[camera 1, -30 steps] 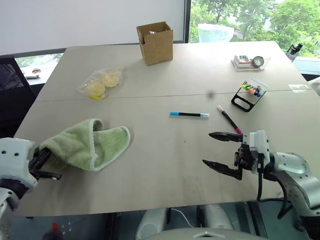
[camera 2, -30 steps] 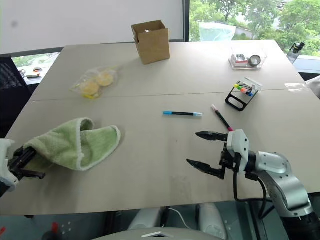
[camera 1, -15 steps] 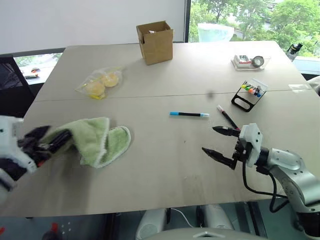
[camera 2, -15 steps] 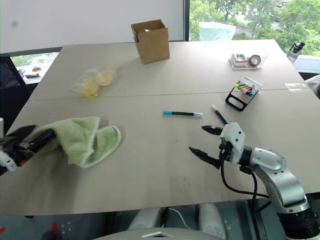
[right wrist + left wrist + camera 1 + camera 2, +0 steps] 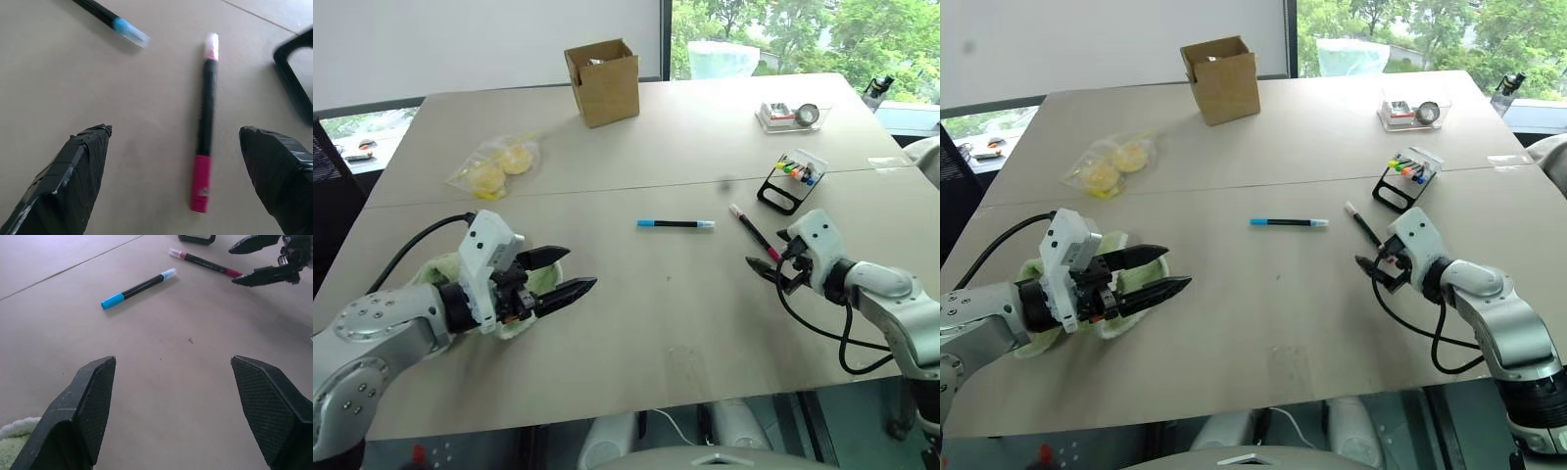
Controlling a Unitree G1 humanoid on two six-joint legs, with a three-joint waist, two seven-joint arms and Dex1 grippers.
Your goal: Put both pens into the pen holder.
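Right tool (image 5: pixel 771 258) is gaping empty beside the magenta pen (image 5: pixel 753 233), lining up a grab; left tool (image 5: pixel 560 275) is spreading empty, aiming toward the blue pen (image 5: pixel 675 224).

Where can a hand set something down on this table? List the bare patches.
Bare: the wide near strip between the left gripper and right gripper, below the blue pen; also the far middle between the cardboard box and clear tray. Crowded: around the magenta pen and pen holder.
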